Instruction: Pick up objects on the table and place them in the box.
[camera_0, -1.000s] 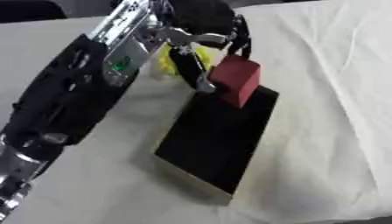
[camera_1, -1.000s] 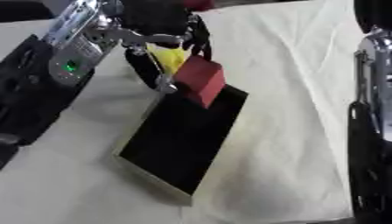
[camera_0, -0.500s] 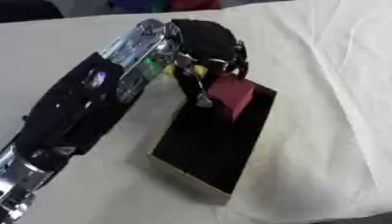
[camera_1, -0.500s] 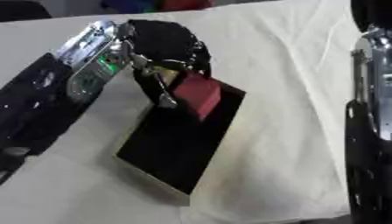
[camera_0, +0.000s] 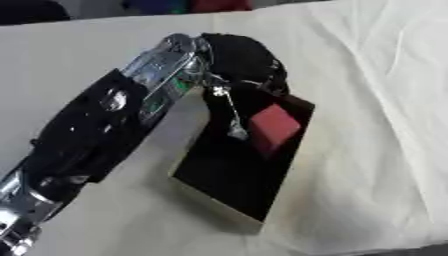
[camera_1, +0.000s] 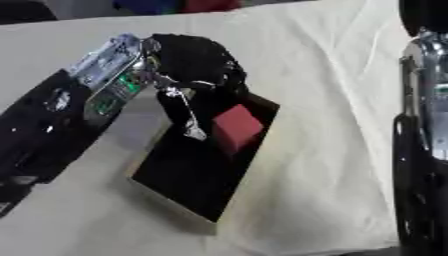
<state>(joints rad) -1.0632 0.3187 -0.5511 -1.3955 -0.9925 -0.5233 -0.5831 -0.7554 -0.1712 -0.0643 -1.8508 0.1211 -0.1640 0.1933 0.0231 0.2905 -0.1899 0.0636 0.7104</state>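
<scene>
Change since earlier frame: red cube-shaped block (camera_0: 274, 127) sat at the box's far end, against the fingers; now it lies inside the box, farther from the far rim.
Left eye view, left hand (camera_0: 241, 60): black, over the far end of the shallow black rectangular box with pale rim (camera_0: 214, 206); fingers curl downward, whether they touch the block I cannot tell.
Left eye view, block: tilted, within the far half of the box, just below the fingers.
Left eye view, surface: box rests on a cream cloth-covered table (camera_0: 367, 100).
Right eye view, right arm (camera_1: 424, 130): black and silver, along the right edge; its hand is only partly visible.
</scene>
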